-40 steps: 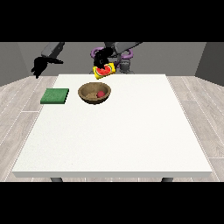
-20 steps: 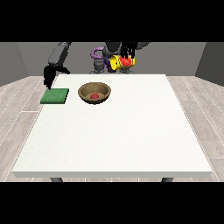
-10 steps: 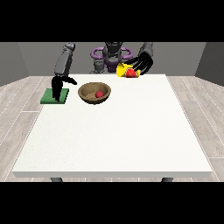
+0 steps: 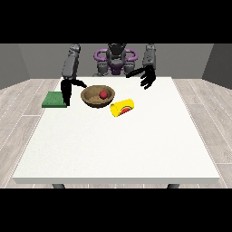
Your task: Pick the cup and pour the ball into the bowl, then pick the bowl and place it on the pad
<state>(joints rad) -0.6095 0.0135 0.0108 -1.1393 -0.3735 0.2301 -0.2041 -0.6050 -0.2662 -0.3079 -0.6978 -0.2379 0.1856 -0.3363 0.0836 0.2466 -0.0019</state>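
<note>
White table (image 4: 118,149) now carries the yellow cup (image 4: 123,108) on its side, where I just released it from my hand at the view's right (image 4: 147,78), fingers relaxed. With the red ball (image 4: 103,94) in the bowl (image 4: 93,100), my other hand (image 4: 67,90), open, comes down between bowl and green pad (image 4: 54,99).

One camera stands at the table's (image 4: 118,149) six o'clock side, raised, facing twelve o'clock toward the robot (image 4: 116,59).

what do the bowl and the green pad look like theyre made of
The bowl looks wooden: brown, matte, darker inside, though glazed ceramic is possible. The pad looks like soft foam or felt: a flat, dull green slab without shine.
</note>
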